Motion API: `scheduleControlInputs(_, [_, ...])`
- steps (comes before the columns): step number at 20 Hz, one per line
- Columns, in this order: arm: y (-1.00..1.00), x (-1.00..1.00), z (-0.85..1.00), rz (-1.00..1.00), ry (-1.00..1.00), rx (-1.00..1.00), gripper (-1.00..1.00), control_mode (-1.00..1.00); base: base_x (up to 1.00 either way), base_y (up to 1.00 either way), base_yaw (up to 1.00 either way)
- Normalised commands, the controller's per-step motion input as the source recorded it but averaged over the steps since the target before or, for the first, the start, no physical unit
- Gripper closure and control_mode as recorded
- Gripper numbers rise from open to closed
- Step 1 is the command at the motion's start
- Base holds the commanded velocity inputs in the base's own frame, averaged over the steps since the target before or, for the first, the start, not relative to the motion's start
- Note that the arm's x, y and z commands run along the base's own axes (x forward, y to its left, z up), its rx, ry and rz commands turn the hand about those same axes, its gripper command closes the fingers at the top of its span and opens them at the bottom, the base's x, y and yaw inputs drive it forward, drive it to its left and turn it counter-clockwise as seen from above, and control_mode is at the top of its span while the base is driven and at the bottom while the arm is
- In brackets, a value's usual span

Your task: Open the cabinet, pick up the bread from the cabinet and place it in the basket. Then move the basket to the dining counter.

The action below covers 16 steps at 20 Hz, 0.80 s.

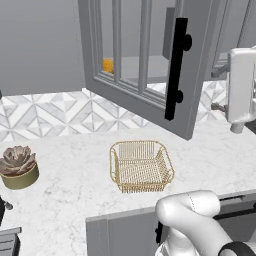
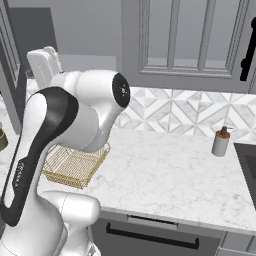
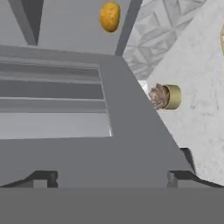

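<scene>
So the grey glass-paned cabinet door with the long black bar handle is swung partly open, first step still under way. The small golden-orange bun sits inside on the cabinet shelf, untouched. The gold wire basket waits empty on the marble surface below. The robot's hand has its fingertips spread wide, holding nothing. Grab, drop and basket carry all left.

Arm raised high, claw fingertips spread wide.
</scene>
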Motion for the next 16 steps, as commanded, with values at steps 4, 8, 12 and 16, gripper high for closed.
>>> scheduleControlInputs(4, [0.92,0.35,0.0,0.29,0.3,0.16,-1.0,-1.0,0.0,0.0,0.0])
scheduleControlInputs(8, [1.0,0.08,0.0,0.31,0.29,0.07,-1.0,-1.0,0.0,0.0,0.0])
scheduleControlInputs(12, [1.0,0.0,0.0,0.37,0.26,0.0,-1.0,-1.0,0.0,0.0,0.0])
scheduleControlInputs(16, [1.0,0.0,-0.14,0.34,0.23,0.0,-1.0,-1.0,0.0,0.0,0.0])
